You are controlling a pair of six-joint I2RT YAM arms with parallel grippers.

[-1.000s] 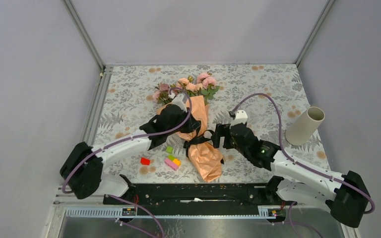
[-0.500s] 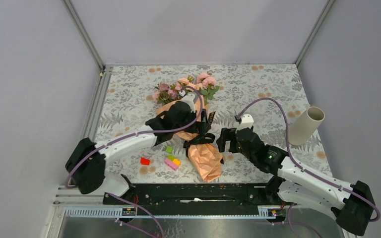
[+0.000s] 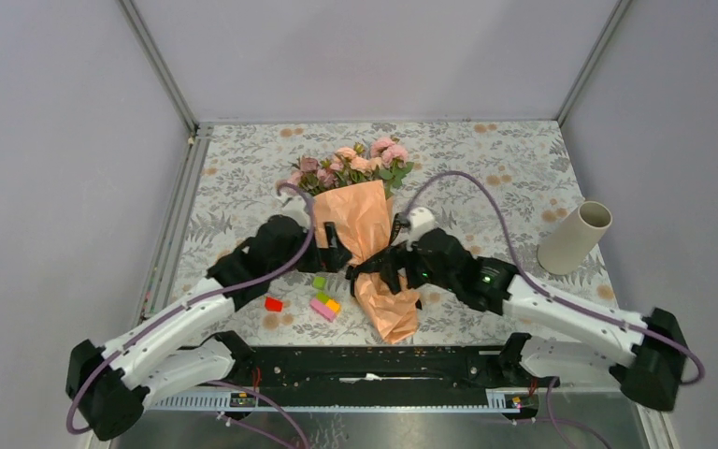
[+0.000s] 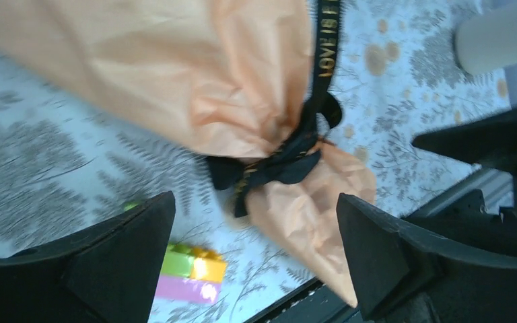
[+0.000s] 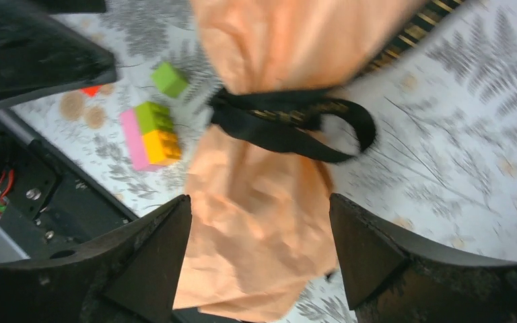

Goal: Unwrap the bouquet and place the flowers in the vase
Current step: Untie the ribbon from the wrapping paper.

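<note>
The bouquet [image 3: 366, 217] lies on the tabletop [image 3: 486, 159], black ribbon [image 4: 279, 161] tied. The left gripper [image 4: 254, 205] and right gripper [image 5: 259, 202] flank it, jaws wide, holding nothing.

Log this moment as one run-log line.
stage: unwrap under way | bouquet: black ribbon tied | left gripper: open | right gripper: open | vase: empty

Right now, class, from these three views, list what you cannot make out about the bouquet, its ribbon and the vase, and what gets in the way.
Stems of the flowers: hidden in every view by the wrapping of the bouquet.
Gold lettering on the ribbon: left wrist view, blurred, only partly readable.
Inside of the vase: top view shows only its mouth; left wrist view cuts it off at the frame edge.
</note>
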